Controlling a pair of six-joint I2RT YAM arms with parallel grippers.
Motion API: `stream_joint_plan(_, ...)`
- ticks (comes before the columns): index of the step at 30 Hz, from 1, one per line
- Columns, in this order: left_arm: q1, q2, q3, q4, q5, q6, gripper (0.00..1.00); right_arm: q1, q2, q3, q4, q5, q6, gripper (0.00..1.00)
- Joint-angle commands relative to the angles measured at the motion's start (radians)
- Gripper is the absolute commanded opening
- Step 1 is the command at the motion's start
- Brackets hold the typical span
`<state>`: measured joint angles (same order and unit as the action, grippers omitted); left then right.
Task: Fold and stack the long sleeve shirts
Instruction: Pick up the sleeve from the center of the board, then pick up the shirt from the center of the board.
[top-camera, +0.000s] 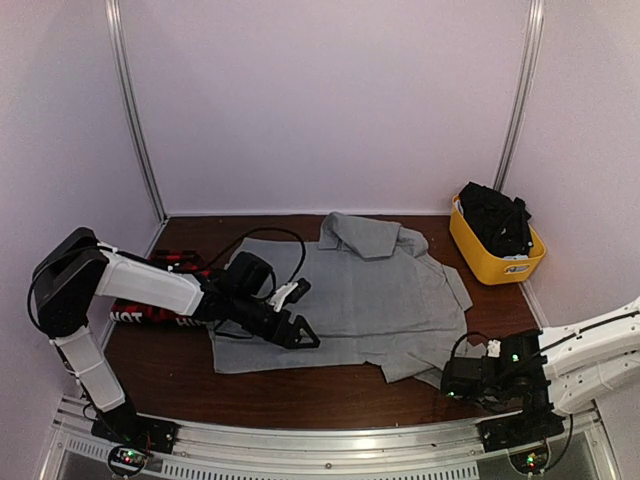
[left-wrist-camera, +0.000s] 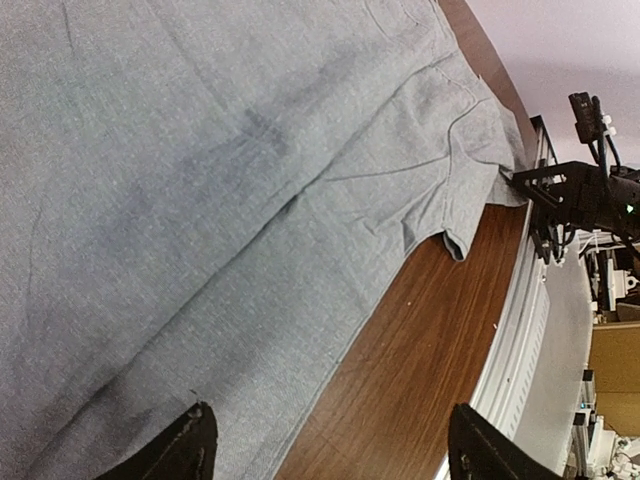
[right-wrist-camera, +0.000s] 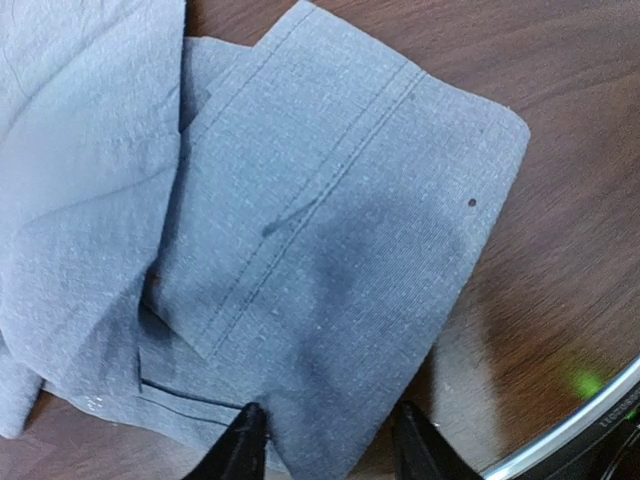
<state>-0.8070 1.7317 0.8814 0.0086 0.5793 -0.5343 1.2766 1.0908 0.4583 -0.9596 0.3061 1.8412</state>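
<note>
So the grey shirt (top-camera: 350, 300) was lying spread out across the middle of the table (top-camera: 300, 395), collar at the right end and the near right corner a bit bunched up. The plaid shirt (top-camera: 135, 317) was off at the left, mostly hidden under the left arm, so all you could see was a red and black strip with some white lettering.

The left end effector (top-camera: 300, 313) hung over the left part of the grey shirt with its fingers wide apart and nothing between them. From its wrist view it sat above the shirt's near edge, with cloth on one side and bare wood on the other.

The right end effector (top-camera: 455, 380) was down low at the near right corner of the grey shirt. In its wrist view the two fingertips (right-wrist-camera: 245, 445) sat either side of the edge of a stitched flap (right-wrist-camera: 400, 180). Honestly couldn't tell if they were actually pinching it or just straddling it.

The yellow bin (top-camera: 478, 252) sat at the far right of the table, close beside the grey shirt, with a heap of dark clothing (top-camera: 497, 218) piled above its rim.
</note>
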Motion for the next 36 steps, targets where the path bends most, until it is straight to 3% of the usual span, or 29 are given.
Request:
stream_joint_plan(1,-0.006,0.005,-0.011,0.051,0.029,-0.001,0.81,-0.002,-0.029,-0.025,0.048,0.038,0.021,0.37)
stream_joint_plan(5,-0.006,-0.011,-0.001,0.008,-0.020,0.032,0.81,0.000,-0.015,-0.011,0.042,0.046,0.005,0.18)
stream_joint_plan(9,-0.006,-0.023,0.020,-0.036,-0.057,0.054,0.81,0.020,0.036,0.108,-0.078,0.081,-0.009,0.01)
stream_joint_plan(16,-0.006,-0.060,0.040,-0.090,-0.143,0.094,0.81,0.105,0.189,0.465,-0.414,0.155,-0.022,0.00)
stream_joint_plan(30,-0.006,-0.128,0.048,-0.149,-0.253,0.121,0.81,0.193,0.231,0.791,-0.417,0.308,-0.125,0.00)
stream_joint_plan(36,-0.006,-0.150,0.034,-0.150,-0.286,0.114,0.82,0.198,0.195,0.858,-0.418,0.428,-0.180,0.00)
